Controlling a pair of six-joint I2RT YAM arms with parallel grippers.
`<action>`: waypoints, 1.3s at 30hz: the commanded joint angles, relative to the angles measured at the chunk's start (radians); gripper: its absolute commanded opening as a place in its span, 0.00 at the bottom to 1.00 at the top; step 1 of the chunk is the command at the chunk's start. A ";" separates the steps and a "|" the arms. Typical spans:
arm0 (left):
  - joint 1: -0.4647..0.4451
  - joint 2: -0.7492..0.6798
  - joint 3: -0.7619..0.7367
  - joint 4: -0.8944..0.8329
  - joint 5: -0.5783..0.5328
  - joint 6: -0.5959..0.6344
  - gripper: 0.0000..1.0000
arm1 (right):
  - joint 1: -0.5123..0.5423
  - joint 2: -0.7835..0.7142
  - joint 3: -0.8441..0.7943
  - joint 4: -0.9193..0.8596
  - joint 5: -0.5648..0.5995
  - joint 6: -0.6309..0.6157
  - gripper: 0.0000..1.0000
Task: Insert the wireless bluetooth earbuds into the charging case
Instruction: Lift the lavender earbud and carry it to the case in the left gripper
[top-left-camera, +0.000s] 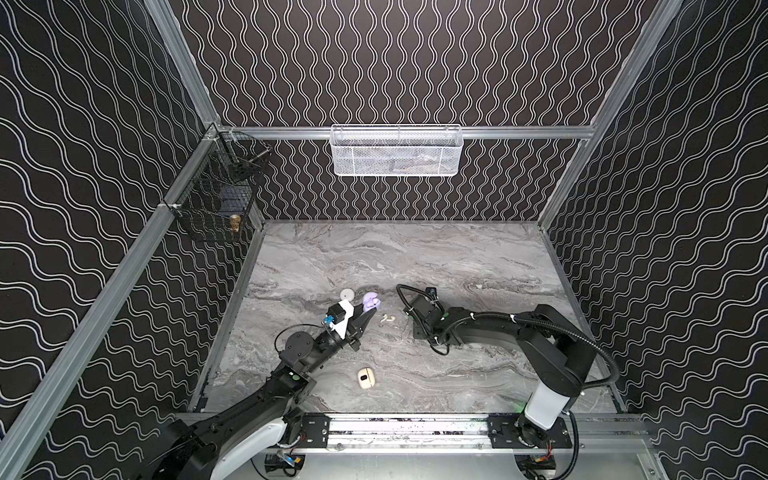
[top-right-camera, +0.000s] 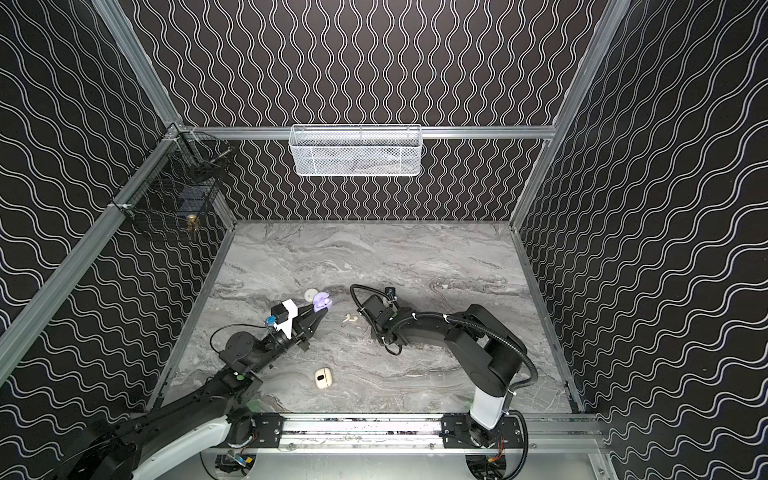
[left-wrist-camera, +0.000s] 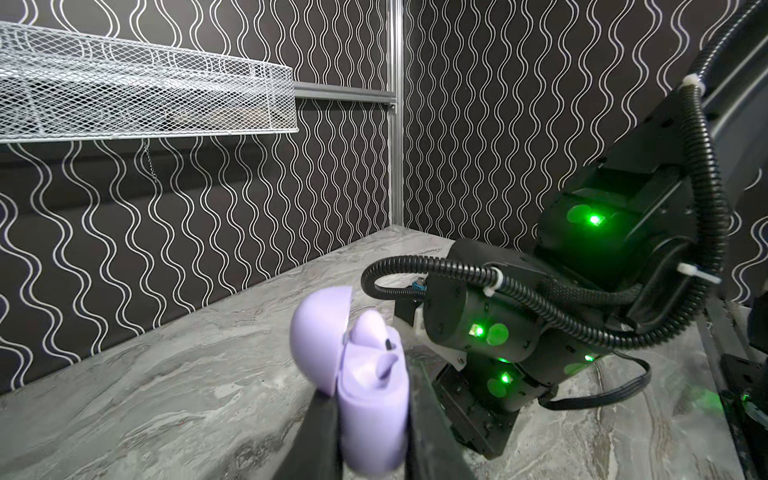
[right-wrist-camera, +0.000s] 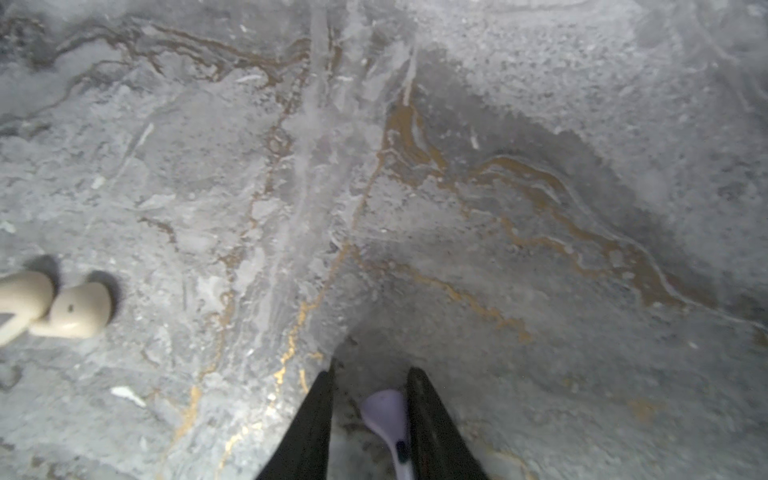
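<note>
1. A booth papered in black with white wavy lines encloses a grey marble tabletop (top-left-camera: 415, 257). A white mesh basket (top-left-camera: 397, 151) hangs on the back wall.
2. Farthest left of the task's things, a round white case (top-left-camera: 347, 294) sits on the marble just behind my left gripper (top-left-camera: 369, 312). A cream case (top-left-camera: 364, 378), which looks closed, lies well in front of it.
3. My left fingers (left-wrist-camera: 322, 436) are clamped on the lilac charging case (left-wrist-camera: 372, 419), which seems to be held clear of the table. Its long axis stands near upright with the mouth up. Its lid (left-wrist-camera: 320, 332) is swung back on the side away from my right arm. One lilac earbud (left-wrist-camera: 370, 328) sits inside, its rounded head showing above the rim.
4. Between my arms, the cream earbuds (top-left-camera: 388, 318) lie flat on the marble, close together and in no case.
5. My right gripper (right-wrist-camera: 370, 370) is low over the marble with its fingers a little apart. The second lilac earbud (right-wrist-camera: 384, 411) lies between them, against one finger with a gap to the other, and I cannot tell whether I grip it. Its long axis runs along my fingers, head toward the tips and stem back toward my wrist.
6. By my tally, one earbud is housed and its mate is in reach. The cream pair remains to be done, and I can find no third pair.
</note>
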 joint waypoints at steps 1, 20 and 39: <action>0.000 0.009 0.006 0.006 -0.014 0.019 0.00 | 0.003 0.012 0.012 -0.072 -0.003 0.004 0.32; -0.001 0.010 0.012 0.006 0.005 0.020 0.00 | 0.004 0.019 0.001 -0.079 -0.008 -0.002 0.26; -0.001 0.025 0.015 0.023 0.035 0.019 0.00 | 0.016 -0.066 -0.015 -0.091 0.003 0.018 0.15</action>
